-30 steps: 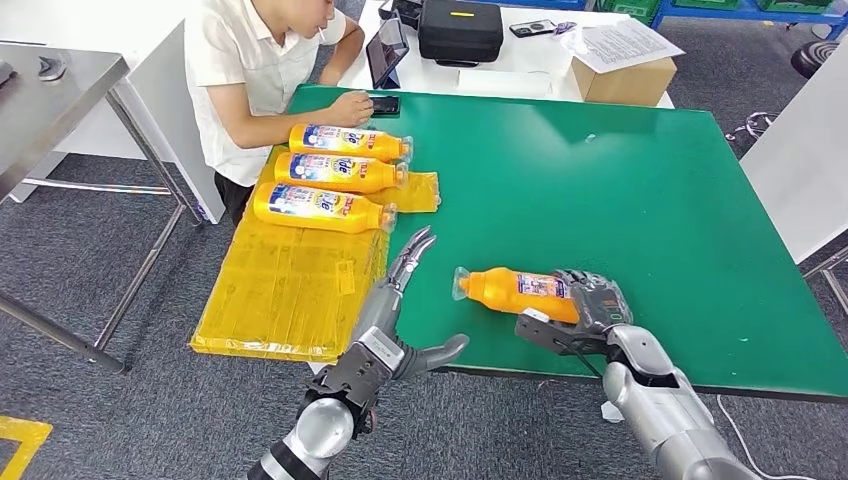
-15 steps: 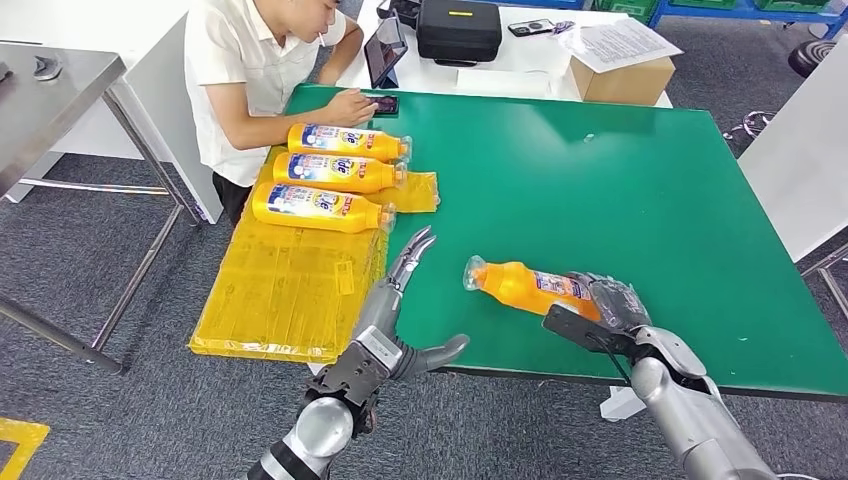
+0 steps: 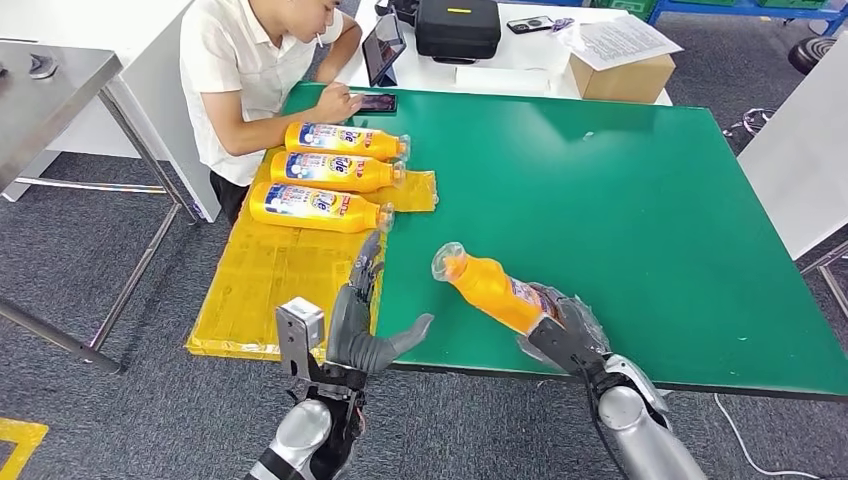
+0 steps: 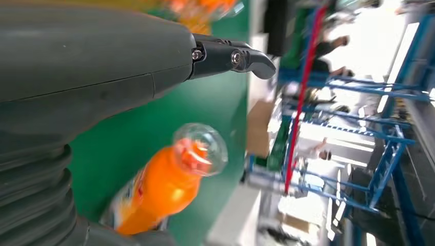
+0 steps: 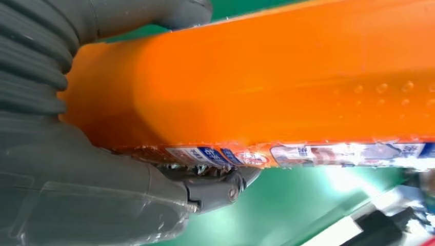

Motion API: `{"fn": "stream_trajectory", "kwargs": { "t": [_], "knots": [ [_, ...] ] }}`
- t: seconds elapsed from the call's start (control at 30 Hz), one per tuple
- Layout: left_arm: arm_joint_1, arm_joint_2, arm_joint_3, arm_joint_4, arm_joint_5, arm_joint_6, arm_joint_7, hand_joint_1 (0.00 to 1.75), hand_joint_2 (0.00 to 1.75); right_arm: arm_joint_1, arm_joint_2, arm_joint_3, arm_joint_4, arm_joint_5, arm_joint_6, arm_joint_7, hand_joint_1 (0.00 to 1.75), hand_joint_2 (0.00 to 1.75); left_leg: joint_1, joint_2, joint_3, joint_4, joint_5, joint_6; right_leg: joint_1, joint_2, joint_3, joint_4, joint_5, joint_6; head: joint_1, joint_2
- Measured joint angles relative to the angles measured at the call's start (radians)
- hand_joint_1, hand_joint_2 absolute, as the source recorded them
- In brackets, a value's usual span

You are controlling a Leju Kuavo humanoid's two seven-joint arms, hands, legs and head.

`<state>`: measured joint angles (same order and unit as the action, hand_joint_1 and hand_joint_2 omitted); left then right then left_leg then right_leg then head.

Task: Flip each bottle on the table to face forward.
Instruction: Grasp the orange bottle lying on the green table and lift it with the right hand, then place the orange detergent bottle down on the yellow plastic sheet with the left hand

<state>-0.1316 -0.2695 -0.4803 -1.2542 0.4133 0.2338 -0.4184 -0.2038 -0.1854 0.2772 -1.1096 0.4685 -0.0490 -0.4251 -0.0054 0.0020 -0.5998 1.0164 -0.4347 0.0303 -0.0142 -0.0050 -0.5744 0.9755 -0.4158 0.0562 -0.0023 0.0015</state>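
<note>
A: Taking the green table (image 3: pixel 640 200) as our mark and working left to right: at its left edge a yellow sheet (image 3: pixel 280 290) carries three orange bottles (image 3: pixel 318 207) lying labels up. Our left hand (image 3: pixel 362 318) hovers over the table's near-left edge, fingers spread wide, holding nothing.

B: Right of it, near the table's front edge, our right hand (image 3: pixel 562 335) grips the base end of the fourth bottle (image 3: pixel 488 288), its clear cap pointing up toward the far left.

A: We judge it a stiff, smooth plastic body, probably full and weighty, so it could slip; the broad label band seems the surest place to take it.

B: Beyond the table's far-left corner a person (image 3: pixel 255 70) sits; grey carpet (image 3: pixel 90 250) lies around.
</note>
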Motion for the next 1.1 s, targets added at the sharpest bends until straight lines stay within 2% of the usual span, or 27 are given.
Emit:
{"fn": "stream_trajectory", "kwargs": {
  "t": [0.17,0.23,0.47,0.6,0.7,0.87,1.1],
  "knots": [
    [0.052,0.017,0.025,0.002,0.185,-0.252,0.014,0.00,1.75,0.019,0.051,0.002,-0.074,-0.075,-0.007,-0.044,1.75,1.75,0.000,0.000,-0.005,0.000,0.000,0.000,0.000,0.000,-0.005,0.000,0.000,0.000,0.000,0.000],
    [0.065,0.022,0.039,0.005,0.208,-0.296,0.016,0.00,1.75,0.019,0.068,0.006,-0.095,-0.090,-0.006,-0.049,1.75,1.75,0.000,-0.001,-0.006,0.000,0.000,0.000,0.000,-0.001,-0.006,0.000,-0.001,0.000,0.000,0.000],
    [0.074,0.029,0.044,0.006,0.026,-0.226,-0.038,0.00,1.75,0.021,0.108,0.032,-0.131,-0.134,0.016,-0.054,1.74,1.75,0.000,-0.002,-0.008,0.000,0.000,0.000,0.000,-0.001,-0.007,0.000,-0.001,0.000,0.000,0.000],
    [0.071,0.029,0.040,0.013,-0.022,-0.190,-0.041,0.00,1.75,0.022,0.120,0.056,-0.134,-0.137,0.049,-0.054,1.58,1.75,0.000,-0.002,-0.008,0.000,0.000,0.000,0.000,-0.001,-0.007,0.000,-0.001,0.000,0.000,0.000],
    [0.056,0.029,0.040,0.030,-0.045,-0.156,-0.040,0.00,1.75,0.022,0.133,0.090,-0.133,-0.132,0.075,-0.053,1.57,1.75,0.000,-0.002,-0.008,0.000,0.000,0.000,0.000,-0.001,-0.008,0.000,-0.001,0.000,0.000,0.000],
    [0.014,0.021,0.063,0.060,0.046,-0.132,0.005,0.00,1.75,0.016,0.171,0.174,-0.122,-0.125,0.099,-0.063,1.51,1.75,0.000,-0.002,-0.008,0.000,0.000,0.000,0.000,-0.001,-0.008,0.001,-0.001,0.000,0.000,0.000],
    [-0.004,0.014,0.083,0.065,0.248,-0.248,0.058,0.00,1.75,-0.010,0.202,0.268,-0.092,-0.191,0.133,-0.111,1.51,1.75,0.000,-0.002,-0.009,0.000,0.000,0.000,0.000,-0.002,-0.009,0.001,-0.001,0.000,0.000,0.000]
  ]
}}
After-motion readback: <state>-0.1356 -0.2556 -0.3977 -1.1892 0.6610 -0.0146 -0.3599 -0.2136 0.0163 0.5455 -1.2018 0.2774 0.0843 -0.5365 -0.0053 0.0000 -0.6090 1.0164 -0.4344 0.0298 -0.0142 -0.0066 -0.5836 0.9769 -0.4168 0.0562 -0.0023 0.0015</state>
